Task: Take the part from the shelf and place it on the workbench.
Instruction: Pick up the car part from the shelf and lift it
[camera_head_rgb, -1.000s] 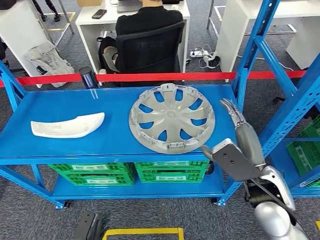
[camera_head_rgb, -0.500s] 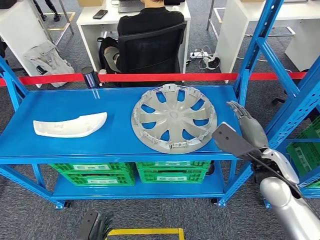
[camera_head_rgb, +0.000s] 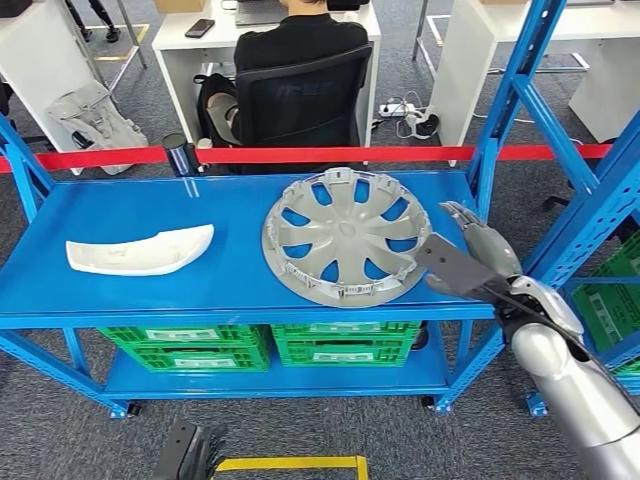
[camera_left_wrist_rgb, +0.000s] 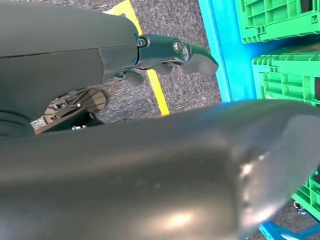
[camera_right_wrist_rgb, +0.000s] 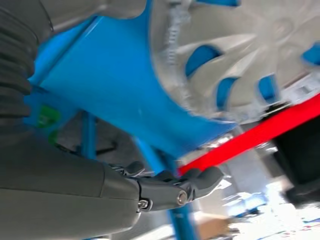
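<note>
A silver hubcap lies flat on the blue shelf's top deck, right of centre. At the deck's left end lies a white curved part. My right hand hovers at the shelf's right end, just beside the hubcap's right rim, fingers spread and holding nothing. In the right wrist view the hubcap is close ahead of the extended dark fingers. My left hand hangs low over the floor, and its fingers are stretched out with nothing in them.
A blue upright post stands right behind my right hand. Green crates fill the lower shelf. Behind the shelf runs a red barrier tape, and a person sits in a black chair beyond it. A yellow line marks the floor.
My right hand has moved left toward the hubcap's right rim. The hubcap and white part have not moved.
</note>
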